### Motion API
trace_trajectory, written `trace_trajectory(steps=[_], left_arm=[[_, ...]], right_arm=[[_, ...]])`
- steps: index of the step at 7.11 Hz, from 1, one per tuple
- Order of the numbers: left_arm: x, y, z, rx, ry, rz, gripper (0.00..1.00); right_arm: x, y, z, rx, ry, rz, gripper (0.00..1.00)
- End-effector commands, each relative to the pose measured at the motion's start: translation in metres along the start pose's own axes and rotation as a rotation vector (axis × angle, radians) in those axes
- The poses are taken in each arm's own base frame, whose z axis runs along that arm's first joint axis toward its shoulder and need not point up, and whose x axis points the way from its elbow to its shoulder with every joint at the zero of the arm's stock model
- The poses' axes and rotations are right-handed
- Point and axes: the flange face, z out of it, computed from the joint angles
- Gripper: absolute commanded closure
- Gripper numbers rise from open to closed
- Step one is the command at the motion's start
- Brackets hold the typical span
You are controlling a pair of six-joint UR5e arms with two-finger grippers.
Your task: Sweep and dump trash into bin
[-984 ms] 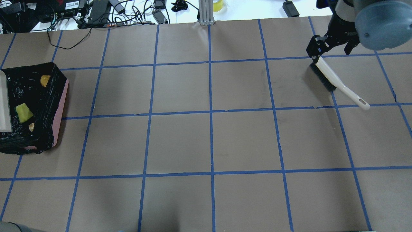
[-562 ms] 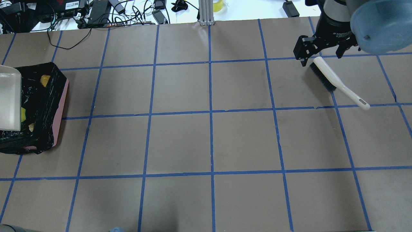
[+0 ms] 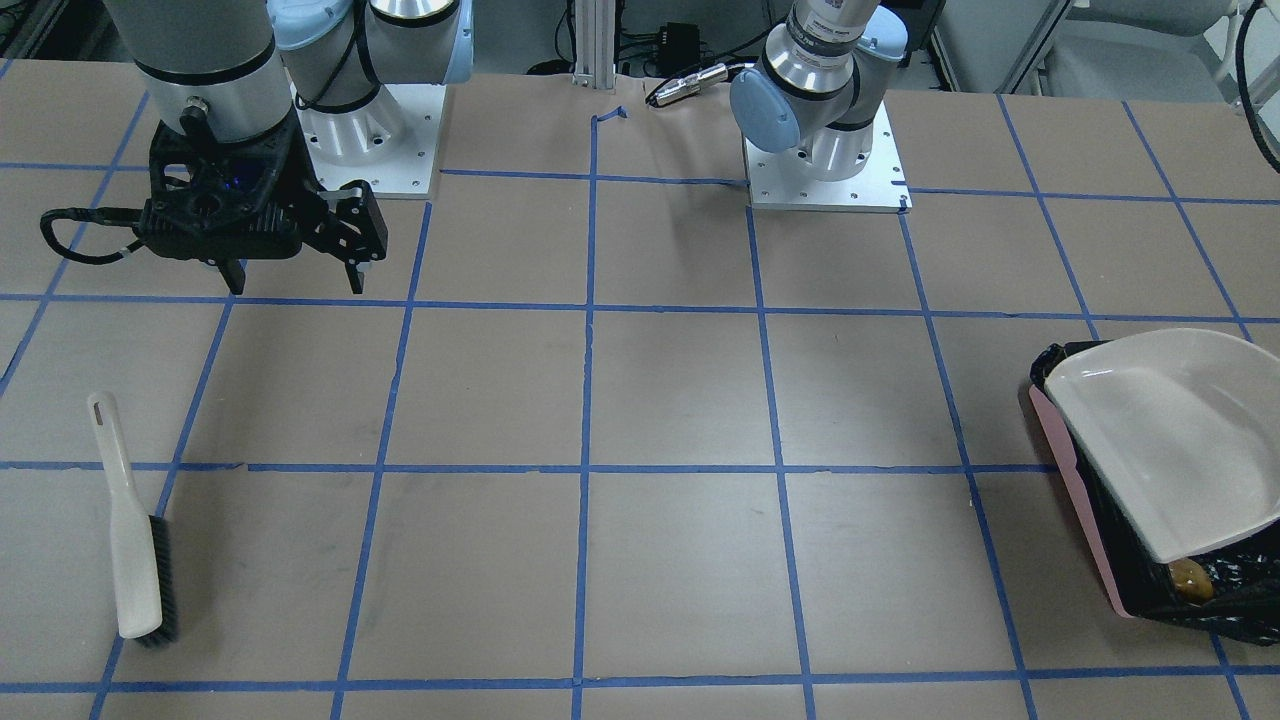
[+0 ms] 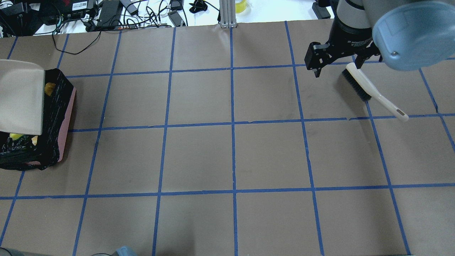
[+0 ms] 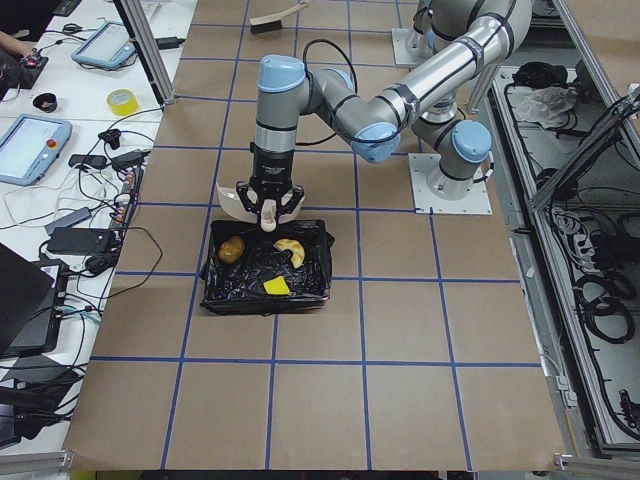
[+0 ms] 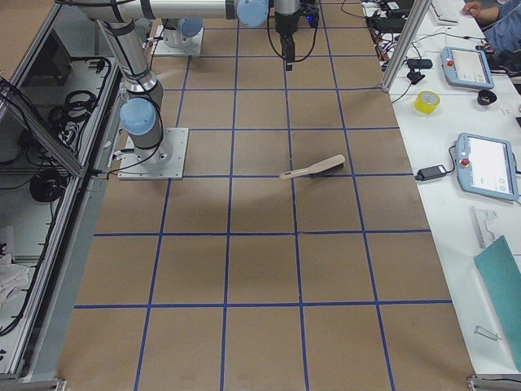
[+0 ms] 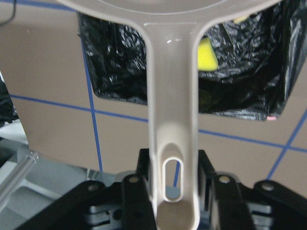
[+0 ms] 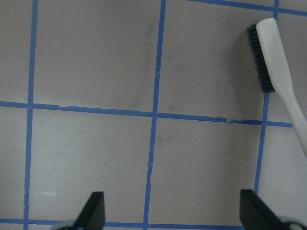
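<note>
The pink bin (image 4: 67, 117) with its black bag stands at the table's left end; it also shows in the front view (image 3: 1085, 500) and left view (image 5: 265, 275). In it lie the orange lump (image 5: 232, 248), cream crescent (image 5: 290, 247) and yellow wedge (image 5: 276, 286). My left gripper (image 7: 173, 160) is shut on the handle of the beige dustpan (image 4: 19, 96), held over the bin and hiding much of it. My right gripper (image 4: 337, 67) is open and empty, hovering just left of the brush (image 4: 369, 89), which lies on the table.
An aluminium post (image 4: 227, 14) stands at the table's far edge, with cables and devices (image 4: 106, 12) on the white bench behind it. The two arm bases (image 3: 825, 150) are bolted to the table on the robot's side.
The dustpan has swung right over the bin, now covering most of the trash. My right gripper has moved left, away from the brush head, and stays open. The brush has not moved.
</note>
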Motion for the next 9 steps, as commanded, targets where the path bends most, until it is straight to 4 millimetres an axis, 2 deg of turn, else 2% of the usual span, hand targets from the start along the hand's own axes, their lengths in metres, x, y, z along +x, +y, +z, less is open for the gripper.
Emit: trace_trajectory(steps=[1,2,3,4,5,6,7,8,9], left_arm=[[-0.03,-0.094,0.011,0.282,0.004,-0.054,1.0],[-0.044,-0.16,0.017,0.315,0.045,-0.067,1.0],[-0.052,-0.212,0.037,0.344,0.097,-0.062,1.0],[-0.055,-0.253,0.063,0.36,0.151,-0.037,1.0],[-0.056,-0.269,0.088,0.331,0.196,-0.004,1.0],[-0.056,-0.268,0.109,0.268,0.227,0.095,1.0],[-0.054,-0.289,0.116,0.277,0.237,0.146,1.0],[-0.053,-0.299,0.13,0.284,0.26,0.151,1.0],[-0.054,-0.3,0.13,0.282,0.257,0.148,1.0]], right_arm=[[-0.002,0.003,-0.001,-0.001,-0.022,0.004,0.0],[-0.001,0.003,-0.001,-0.001,-0.02,0.006,0.0],[-0.001,0.003,-0.001,-0.001,-0.019,0.006,0.0],[0.0,0.003,-0.001,-0.001,-0.014,0.007,0.0],[0.001,0.003,0.0,-0.001,-0.014,0.007,0.0],[0.001,0.003,0.0,-0.001,-0.014,0.007,0.0],[0.001,0.003,0.0,-0.001,-0.014,0.007,0.0],[-0.001,0.003,-0.001,0.001,-0.017,0.005,0.0],[-0.001,0.003,-0.002,0.002,-0.02,0.005,0.0]])
